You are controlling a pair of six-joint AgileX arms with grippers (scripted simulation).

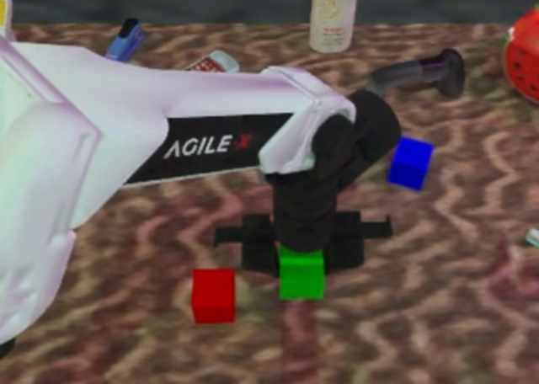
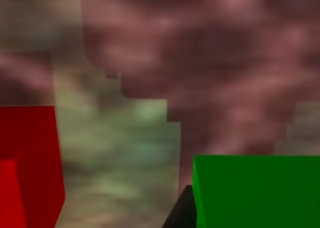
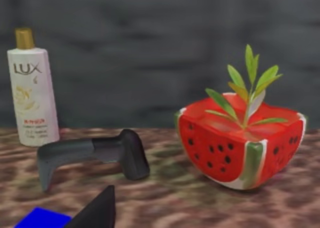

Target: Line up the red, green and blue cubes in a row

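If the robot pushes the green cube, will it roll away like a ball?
Probably not. The green cube has flat faces and sharp edges, so it should slide across the table rather than roll. It looks solid and squat, so tipping seems unlikely. Its smooth sides might be a bit slippery for the left gripper above it.

Red cube (image 1: 213, 295), green cube (image 1: 301, 274), blue cube (image 1: 410, 162); marbled brown-pink table (image 1: 438, 300).

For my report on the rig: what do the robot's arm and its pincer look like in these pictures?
The left arm has glossy white, rounded shells and a black side panel reading "AGILE X" in white letters with a red X. Its wrist and the left pincer are matte black and blocky. No cables show. Of the right pincer, only a dark fingertip shows.
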